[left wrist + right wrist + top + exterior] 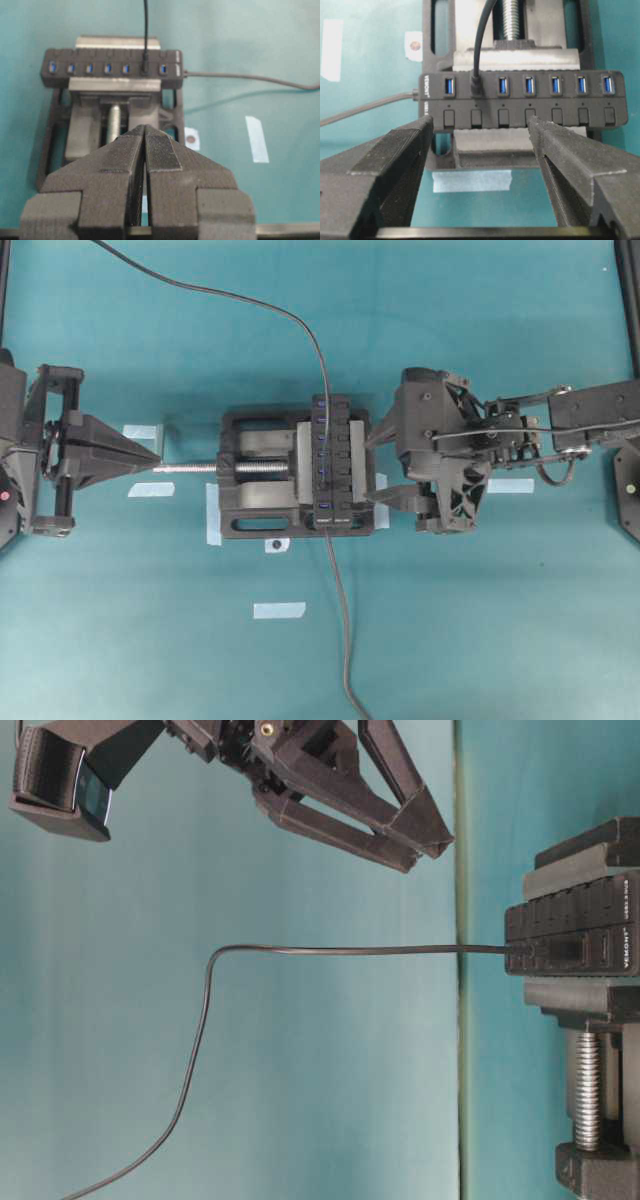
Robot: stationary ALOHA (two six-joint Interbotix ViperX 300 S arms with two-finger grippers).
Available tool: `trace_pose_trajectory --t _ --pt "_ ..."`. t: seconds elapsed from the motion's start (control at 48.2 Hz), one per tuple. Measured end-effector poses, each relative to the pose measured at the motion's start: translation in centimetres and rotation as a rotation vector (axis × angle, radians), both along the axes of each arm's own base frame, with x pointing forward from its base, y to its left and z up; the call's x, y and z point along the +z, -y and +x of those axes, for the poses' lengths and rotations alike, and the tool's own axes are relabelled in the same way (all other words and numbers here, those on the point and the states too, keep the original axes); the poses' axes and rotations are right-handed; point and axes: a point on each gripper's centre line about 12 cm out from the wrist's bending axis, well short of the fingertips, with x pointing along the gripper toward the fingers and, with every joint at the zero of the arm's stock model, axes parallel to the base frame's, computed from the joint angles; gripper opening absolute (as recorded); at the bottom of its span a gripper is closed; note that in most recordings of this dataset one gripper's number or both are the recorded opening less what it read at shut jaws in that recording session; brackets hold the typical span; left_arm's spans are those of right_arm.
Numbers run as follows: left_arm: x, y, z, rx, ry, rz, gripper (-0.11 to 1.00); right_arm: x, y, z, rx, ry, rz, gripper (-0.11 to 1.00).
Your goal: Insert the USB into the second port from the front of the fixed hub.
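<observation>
light: even, bright | shadows: soft | wrist views: slightly blurred

Beyond the black ribbed fingers (400, 165), the fixed hub (520, 102) is showing black with blue ports; the table (370, 75) is showing teal.

a robotics lab bench is showing here: a teal surface (480, 620) carrying tape markers (279, 610), a clamped vise (260, 472), two arms.

Lettering on the hub

The fixed hub (520, 102) carries white vertical print reading "VEMONT" at its end beside the first port; the smaller line of print under it is too blurred to read with confidence.
</observation>
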Motion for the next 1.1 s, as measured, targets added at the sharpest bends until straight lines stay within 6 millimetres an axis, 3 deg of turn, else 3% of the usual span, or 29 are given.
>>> trace_pose_trajectory --t 1.1 --pt "0.00 0.10 0.00 -0.004 0.000 -0.001 0.00 -0.18 -0.01 -0.07 0.001 0.008 0.001 0.86"
